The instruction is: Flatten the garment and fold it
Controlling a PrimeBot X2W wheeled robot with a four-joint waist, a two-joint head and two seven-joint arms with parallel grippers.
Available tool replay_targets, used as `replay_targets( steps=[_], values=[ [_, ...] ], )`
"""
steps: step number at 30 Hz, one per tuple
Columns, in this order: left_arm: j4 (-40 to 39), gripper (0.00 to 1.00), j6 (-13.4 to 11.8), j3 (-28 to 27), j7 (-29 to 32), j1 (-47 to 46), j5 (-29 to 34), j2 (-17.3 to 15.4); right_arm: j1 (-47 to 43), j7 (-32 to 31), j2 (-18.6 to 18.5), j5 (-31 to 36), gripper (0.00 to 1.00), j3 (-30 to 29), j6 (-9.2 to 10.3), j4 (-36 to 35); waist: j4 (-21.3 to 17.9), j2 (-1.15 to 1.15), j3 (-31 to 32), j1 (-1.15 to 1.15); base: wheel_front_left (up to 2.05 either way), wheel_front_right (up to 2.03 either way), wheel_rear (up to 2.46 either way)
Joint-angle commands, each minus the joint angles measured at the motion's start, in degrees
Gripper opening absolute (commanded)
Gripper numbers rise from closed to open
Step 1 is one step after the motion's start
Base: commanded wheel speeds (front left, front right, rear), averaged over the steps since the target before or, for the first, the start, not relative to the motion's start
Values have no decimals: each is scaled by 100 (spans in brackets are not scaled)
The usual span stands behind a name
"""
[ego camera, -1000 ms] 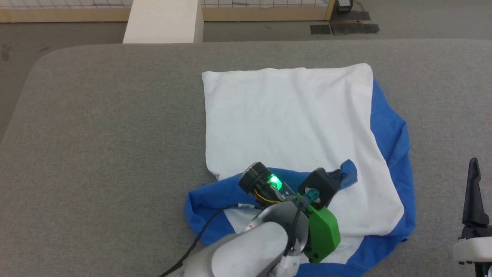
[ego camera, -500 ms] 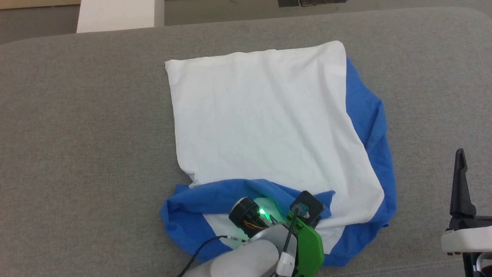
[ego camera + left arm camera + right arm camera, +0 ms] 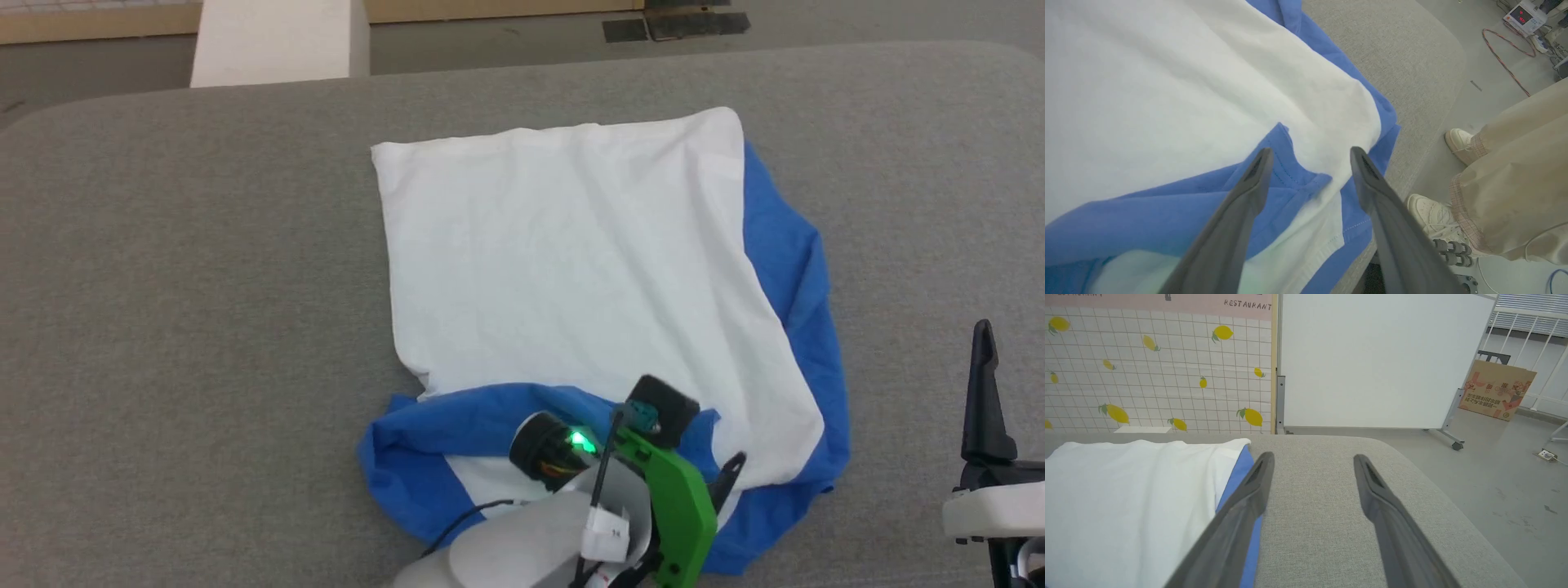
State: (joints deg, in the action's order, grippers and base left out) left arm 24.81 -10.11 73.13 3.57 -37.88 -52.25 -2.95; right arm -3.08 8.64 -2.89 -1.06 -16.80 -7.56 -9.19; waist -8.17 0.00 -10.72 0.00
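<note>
Garment is lying on the grey worktop, its white body spreading out as a rough, slightly skewed rectangle. Blue cloth is showing along the garment's right edge and bunching along its near edge, where a blue sleeve is running across the white. My left tool is over that near edge, toward the garment's near right corner; its two fingers are standing spread with nothing between them, and the sleeve's stitched cuff is lying just below the gap. I cannot tell whether the fingertips are touching the cloth. My left wrist's green housing is hanging over the garment's near edge. My right tool is hanging off the garment's right side, apart from it, over bare worktop, its fingers spread and gripping nothing. Beyond the garment's near right corner, off the worktop, a person's pale shoes and beige trousers are showing. Past the garment's far edge a white block is standing, and a lemon-patterned wall and a white panel are rising behind it.
</note>
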Motion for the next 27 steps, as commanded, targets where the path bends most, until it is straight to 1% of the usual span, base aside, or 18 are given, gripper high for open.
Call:
replay_targets(
  steps=[1,4,6,9,10,13,15,17,18,20,22,24,26,27],
  values=[
    [-91,100,-3,-41,-122,-165,-121,7,-41,-19,2,17,100,-14,8,-55,160,0,118,0,0,0,0],
    [-310,100,-44,-262,-524,-342,-402,7,-95,-66,2,29,100,-29,8,-127,299,0,193,0,0,0,0],
    [-370,100,-87,-436,-862,-463,-468,7,-130,-99,2,35,100,-39,8,-170,382,0,238,0,0,0,0],
    [-350,100,-160,-726,-1382,-583,-422,-6,-187,-141,2,39,100,-54,8,-225,491,0,311,0,0,0,0],
    [-361,100,-188,-851,-1534,-595,-386,-69,-208,-155,2,39,100,-53,8,-242,518,0,339,0,0,0,0],
    [-529,100,-283,-1205,-1764,-517,-247,-400,-262,-187,2,36,100,-51,8,-275,581,0,411,0,0,0,0],
    [-768,100,-432,-1487,-1827,-359,-94,-715,-300,-205,2,31,100,-53,8,-297,616,0,450,0,0,0,0],
    [-1088,100,-608,-1838,-1847,-85,15,-1032,-339,-219,2,25,100,-58,8,-319,649,0,480,0,0,0,0],
    [-1336,100,-715,-2093,-1851,93,142,-1204,-362,-225,2,18,100,-64,8,-332,670,0,490,0,0,0,0],
    [-1821,100,-845,-2559,-1853,513,361,-1468,-400,-232,2,2,100,-63,8,-347,703,0,503,0,0,0,0],
    [-2286,100,-917,-3009,-1854,982,604,-1672,-428,-230,2,-16,100,-63,8,-341,738,0,514,0,0,0,0],
    [-2685,100,-957,-3438,-1855,1478,870,-1804,-449,-223,2,-38,100,-45,8,-318,767,0,534,0,0,0,0],
    [-3023,100,-950,-3827,-1855,1978,1156,-1860,-466,-213,2,-62,100,-13,8,-286,785,0,556,0,0,0,0],
    [-3153,100,-955,-4029,-1855,2218,1248,-1825,-476,-207,2,-74,100,-1,8,-267,798,0,571,0,0,0,0]
  ],
)
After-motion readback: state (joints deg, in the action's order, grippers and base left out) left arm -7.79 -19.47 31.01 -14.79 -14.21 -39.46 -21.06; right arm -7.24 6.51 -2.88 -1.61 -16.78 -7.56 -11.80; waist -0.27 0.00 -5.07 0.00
